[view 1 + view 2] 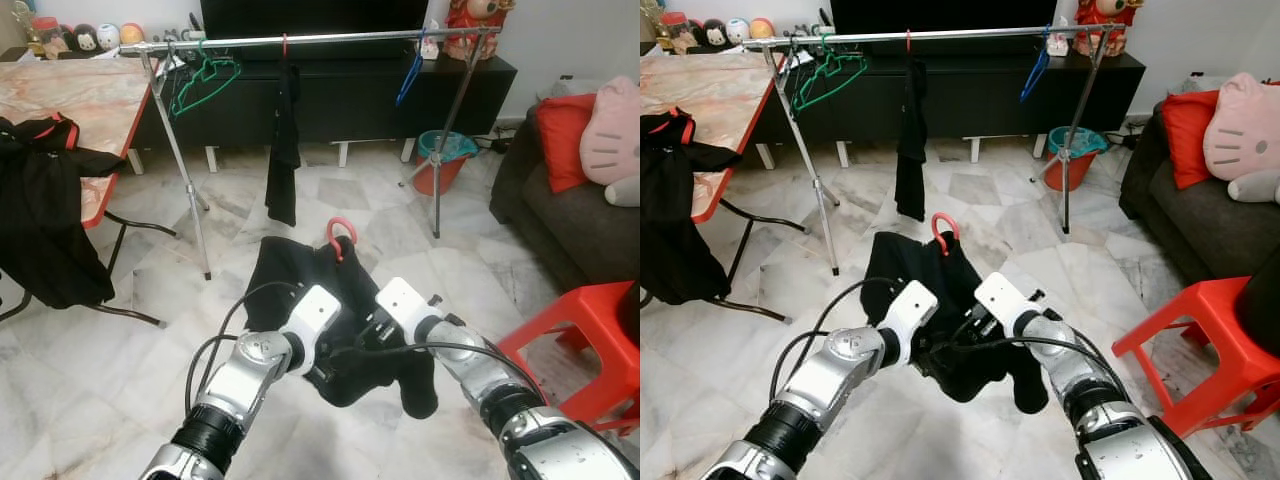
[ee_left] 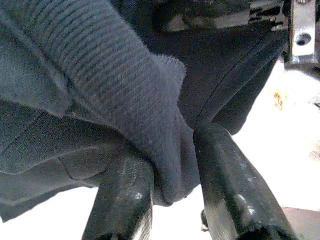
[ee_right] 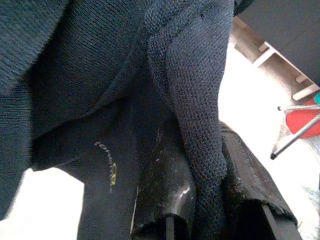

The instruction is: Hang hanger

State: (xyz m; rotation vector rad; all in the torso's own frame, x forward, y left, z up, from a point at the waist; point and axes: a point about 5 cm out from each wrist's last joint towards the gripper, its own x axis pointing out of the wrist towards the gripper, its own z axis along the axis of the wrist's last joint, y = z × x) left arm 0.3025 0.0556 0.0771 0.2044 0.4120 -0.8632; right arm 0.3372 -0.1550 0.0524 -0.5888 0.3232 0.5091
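1. Holding a black knitted garment on a red plastic hanger (image 1: 341, 236) between both arms, I have it out in front of the chest, above the pale marble floor (image 1: 90, 390). The left gripper (image 2: 165, 195) is pinched on a fold of the ribbed cloth; the right gripper (image 3: 205, 200) is likewise clamped on a thick knitted edge.
2. Handling, as I judge it: the cloth is soft, light and floppy, so it sags and offers no stiffness to steer by. The hanger's hook is the only rigid part, and it stands free above the fabric. I would rather hold near the hanger's shoulders, since knit could slide off in a cloth-only grip.
3. Further off stands the silver metal clothes rail (image 1: 320, 40) on splayed legs, well apart from the garment. It carries a green wire hanger (image 1: 205, 80), a hung black garment (image 1: 284, 150) and a blue hanger (image 1: 410, 75).
4. Behind the rail's right leg sits a red plastic bucket with a teal liner (image 1: 445, 158); I cannot tell its contents.
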